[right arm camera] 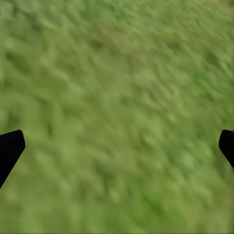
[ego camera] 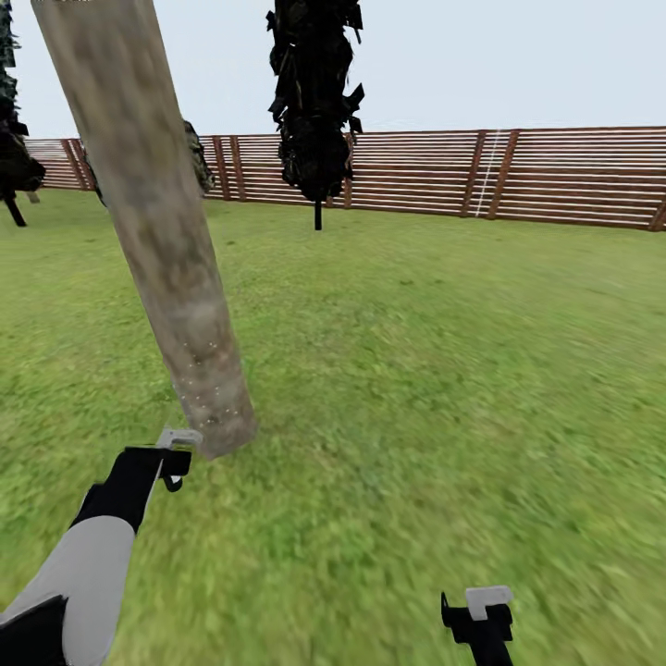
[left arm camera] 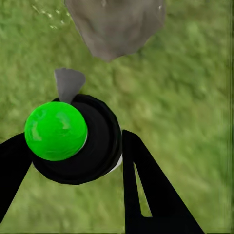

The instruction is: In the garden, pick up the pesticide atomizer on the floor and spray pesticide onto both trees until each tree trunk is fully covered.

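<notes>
One tree trunk (ego camera: 157, 231), pale grey-brown and mottled, leans across the left of the head view; whitish specks dot it near its base. My left gripper (ego camera: 172, 460) hovers just before that base, low over the grass floor (ego camera: 416, 370). In the left wrist view the left gripper (left arm camera: 73, 146) is shut on the pesticide atomizer (left arm camera: 100, 141), a round black bottle seen from above with a bright green top. The trunk's foot (left arm camera: 114, 24) lies just beyond it. My right gripper (ego camera: 481, 615) hangs open over bare grass (right arm camera: 117, 117), fingers wide apart.
A brown slatted fence (ego camera: 555, 176) closes off the lawn at the back. A near-black conifer (ego camera: 314, 102) stands in front of it at centre, and another dark one (ego camera: 14, 162) at the far left. Open grass spreads to the right of the trunk.
</notes>
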Available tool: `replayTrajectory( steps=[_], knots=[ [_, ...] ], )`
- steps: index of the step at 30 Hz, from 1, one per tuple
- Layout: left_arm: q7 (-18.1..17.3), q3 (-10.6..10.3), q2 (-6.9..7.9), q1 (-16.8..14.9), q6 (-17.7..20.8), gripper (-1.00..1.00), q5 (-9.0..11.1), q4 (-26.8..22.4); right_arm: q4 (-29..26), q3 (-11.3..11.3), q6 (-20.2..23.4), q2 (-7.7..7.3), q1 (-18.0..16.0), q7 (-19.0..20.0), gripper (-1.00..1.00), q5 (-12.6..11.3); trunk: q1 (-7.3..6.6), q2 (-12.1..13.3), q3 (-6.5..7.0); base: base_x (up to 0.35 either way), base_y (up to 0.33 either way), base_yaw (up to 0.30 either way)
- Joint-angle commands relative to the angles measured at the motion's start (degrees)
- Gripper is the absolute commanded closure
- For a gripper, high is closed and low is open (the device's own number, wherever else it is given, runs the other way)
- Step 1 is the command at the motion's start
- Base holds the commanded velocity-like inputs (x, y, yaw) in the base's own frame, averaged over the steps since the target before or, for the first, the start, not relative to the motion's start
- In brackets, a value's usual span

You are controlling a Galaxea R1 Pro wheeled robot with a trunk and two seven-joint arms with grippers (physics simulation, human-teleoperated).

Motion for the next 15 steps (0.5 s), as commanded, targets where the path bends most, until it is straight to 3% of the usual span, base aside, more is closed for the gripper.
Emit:
replayTrajectory(
  steps=[1, 3, 7, 10, 15],
  knots=[
    [-0.48, 1.06, -0.05, 0.04, -1.89, 1.00, -0.65, 1.82, 0.03, 0.12, 0.04, -0.02, -0.02, -0.49, -1.00, 0.57, 0.00, -0.02, -0.05, 0.106, -0.273, 0.274],
    [0.75, 2.14, -0.10, 0.21, -4.50, 1.00, -0.58, 2.88, 0.03, 0.12, 0.00, 0.04, -0.02, -0.45, -1.00, 0.58, 0.00, -0.02, -0.05, 0.106, -0.273, 0.106],
    [1.76, 2.80, -0.06, 0.28, -5.30, 1.00, -0.49, 2.88, 0.11, 0.12, -0.01, 0.06, -0.02, -0.43, -1.00, 0.58, 0.00, -0.02, -0.05, 0.144, -0.262, 0.024],
    [1.89, 5.28, 0.00, 0.28, -5.49, 1.00, 0.16, 2.87, 0.12, 0.12, 0.00, 0.06, -0.02, -0.43, -1.00, 0.58, 0.00, -0.02, -0.05, 0.226, -0.193, 0.002],
    [1.91, 5.62, -0.07, 0.28, -5.70, 1.00, 0.14, 3.51, 0.12, 0.12, 0.00, 0.00, -0.02, -0.43, -1.00, 0.58, 0.00, -0.02, -0.05, 0.264, -0.163, 0.000]
  ],
)
